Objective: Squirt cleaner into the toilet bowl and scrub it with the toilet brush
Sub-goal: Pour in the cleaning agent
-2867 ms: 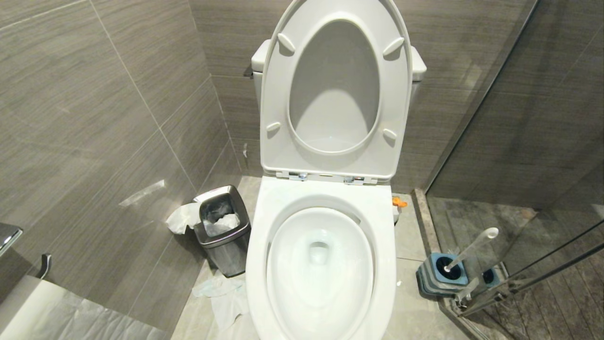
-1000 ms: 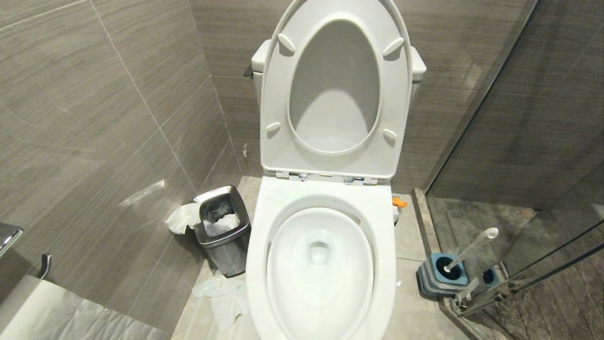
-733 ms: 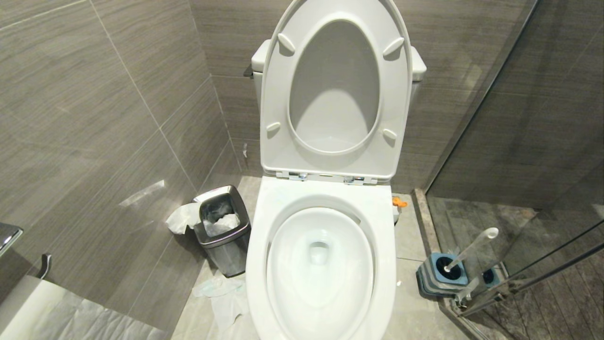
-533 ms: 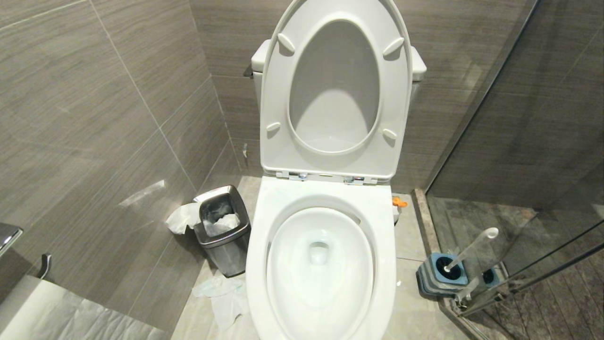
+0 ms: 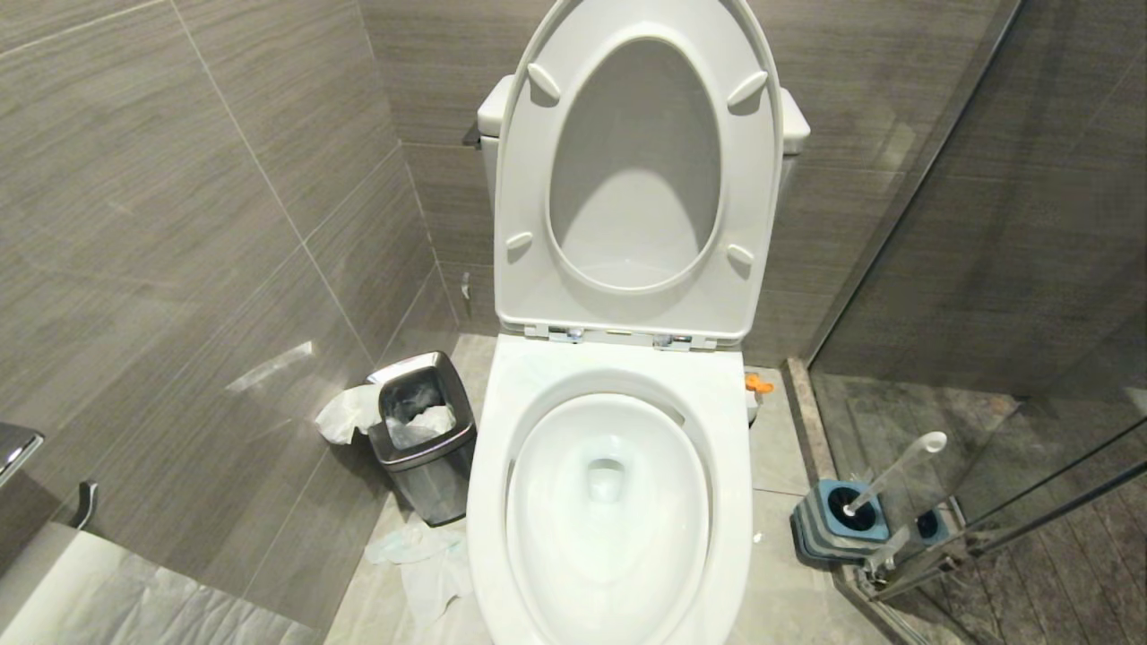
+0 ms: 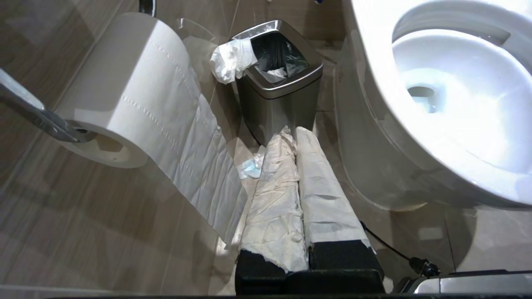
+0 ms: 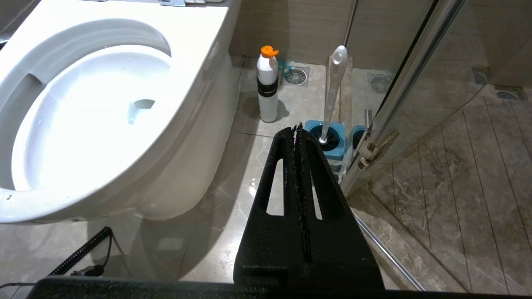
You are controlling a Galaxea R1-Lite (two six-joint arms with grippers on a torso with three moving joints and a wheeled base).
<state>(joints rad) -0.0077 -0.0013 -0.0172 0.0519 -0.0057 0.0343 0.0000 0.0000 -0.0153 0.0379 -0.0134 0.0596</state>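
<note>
The white toilet bowl [image 5: 488, 502] stands in the middle with seat and lid raised. It has pale water in the basin. The toilet brush [image 5: 892, 470] leans in its blue-topped holder [image 5: 824, 528] on the floor to the right. Only its white handle [image 7: 334, 83] shows. The cleaner, a white bottle with an orange cap [image 7: 267, 87], stands beside the toilet's base. Neither arm is in the head view. My left gripper [image 6: 293, 132], fingers wrapped in white paper, is shut and empty beside the bowl's left flank. My right gripper [image 7: 297, 126] is shut and empty, short of the holder.
A steel waste bin [image 5: 421, 448] with tissue in it stands left of the toilet, and crumpled paper [image 5: 421, 564] lies on the floor. A toilet paper roll [image 6: 124, 91] hangs on the left wall. A glass shower door [image 5: 986, 358] closes off the right side.
</note>
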